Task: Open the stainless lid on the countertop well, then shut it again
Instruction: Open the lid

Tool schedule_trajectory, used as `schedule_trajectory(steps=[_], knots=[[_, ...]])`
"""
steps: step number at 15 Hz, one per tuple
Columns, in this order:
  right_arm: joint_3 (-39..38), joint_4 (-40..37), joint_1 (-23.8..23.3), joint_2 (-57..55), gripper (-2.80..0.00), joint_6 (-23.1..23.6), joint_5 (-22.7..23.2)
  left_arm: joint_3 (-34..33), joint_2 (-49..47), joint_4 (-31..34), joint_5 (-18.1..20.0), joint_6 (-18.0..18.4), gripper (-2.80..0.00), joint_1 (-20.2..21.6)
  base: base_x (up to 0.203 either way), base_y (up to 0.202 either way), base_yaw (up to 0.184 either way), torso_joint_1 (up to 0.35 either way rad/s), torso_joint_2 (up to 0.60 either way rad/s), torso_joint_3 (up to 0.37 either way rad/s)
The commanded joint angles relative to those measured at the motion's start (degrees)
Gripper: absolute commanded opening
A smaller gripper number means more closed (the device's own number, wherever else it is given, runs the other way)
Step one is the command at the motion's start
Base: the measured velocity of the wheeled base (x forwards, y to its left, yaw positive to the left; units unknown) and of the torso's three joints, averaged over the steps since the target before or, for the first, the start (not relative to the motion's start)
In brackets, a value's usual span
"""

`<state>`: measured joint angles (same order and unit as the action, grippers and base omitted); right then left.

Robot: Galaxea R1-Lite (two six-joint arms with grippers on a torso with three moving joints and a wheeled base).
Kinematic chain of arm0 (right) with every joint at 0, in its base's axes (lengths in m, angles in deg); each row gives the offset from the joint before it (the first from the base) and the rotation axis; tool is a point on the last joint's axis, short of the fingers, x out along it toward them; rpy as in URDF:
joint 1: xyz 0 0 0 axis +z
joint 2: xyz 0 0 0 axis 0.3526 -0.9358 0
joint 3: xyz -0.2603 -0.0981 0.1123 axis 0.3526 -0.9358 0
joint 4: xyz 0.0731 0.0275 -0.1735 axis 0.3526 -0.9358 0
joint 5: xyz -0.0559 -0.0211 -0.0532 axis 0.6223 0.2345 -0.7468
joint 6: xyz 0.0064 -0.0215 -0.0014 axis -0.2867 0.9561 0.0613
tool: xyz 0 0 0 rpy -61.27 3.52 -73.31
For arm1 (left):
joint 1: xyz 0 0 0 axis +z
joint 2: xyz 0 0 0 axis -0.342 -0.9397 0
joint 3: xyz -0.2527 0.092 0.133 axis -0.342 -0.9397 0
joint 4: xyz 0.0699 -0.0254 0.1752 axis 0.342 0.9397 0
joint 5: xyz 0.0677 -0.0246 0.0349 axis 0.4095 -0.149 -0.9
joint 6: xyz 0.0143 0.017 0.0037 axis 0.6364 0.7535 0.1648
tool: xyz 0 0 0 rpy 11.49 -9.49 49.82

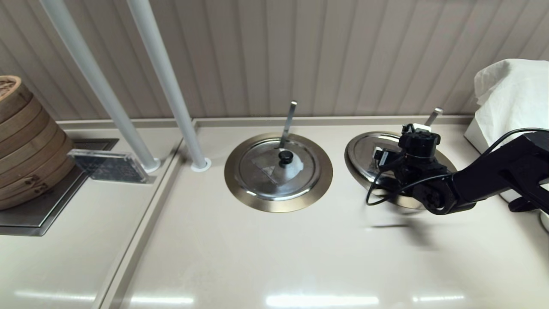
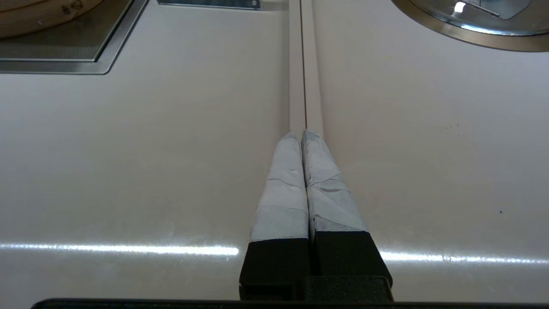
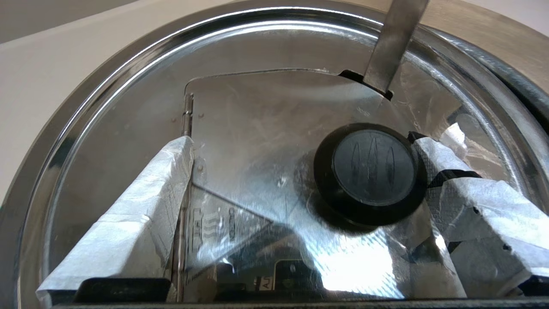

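My right pincer: over the stainless lid, spread wide, one finger touching the black knob, the other well apart from it; nothing gripped.
Stainless lid: lying on the countertop well, right of the twin lid.
Ladle handle: slanting up through the lid's notch, just beside the knob.
My left pincer: fingers pressed together, empty, over the bare table, left of the twin lid.

Head camera looks down from above onto the counter. Left wrist camera faces forward, low along the counter past its end effector. Right wrist camera sits very close above the stainless lid, also seen from the head.
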<state>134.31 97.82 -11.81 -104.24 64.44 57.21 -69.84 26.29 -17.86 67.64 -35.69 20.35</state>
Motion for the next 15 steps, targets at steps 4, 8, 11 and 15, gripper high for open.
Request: schedule_trajectory(steps=[4,8,11,15], knots=[[-0.09,0.40,0.05,1.16,0.00,-0.12,-0.36,-0.01,-0.06,-0.02,-0.04,-0.03,-2.80,0.00,0.000,0.000,0.000,0.000,0.00,0.000],[0.42,0.28,-1.08,-2.48,0.00,0.54,-0.36,-0.01,-0.06,-0.02,-0.04,-0.03,-2.80,0.00,0.000,0.000,0.000,0.000,0.00,0.000],[0.28,-0.01,-1.54,-3.16,0.00,2.37,-0.43,-0.01,-0.06,-0.09,-0.04,-0.03,-2.80,0.00,0.000,0.000,0.000,0.000,0.00,0.000],[-0.39,-3.30,-1.40,-3.05,0.00,3.80,-0.36,-0.01,-0.06,-0.01,-0.04,-0.03,-2.80,0.00,0.000,0.000,0.000,0.000,0.00,0.000]])
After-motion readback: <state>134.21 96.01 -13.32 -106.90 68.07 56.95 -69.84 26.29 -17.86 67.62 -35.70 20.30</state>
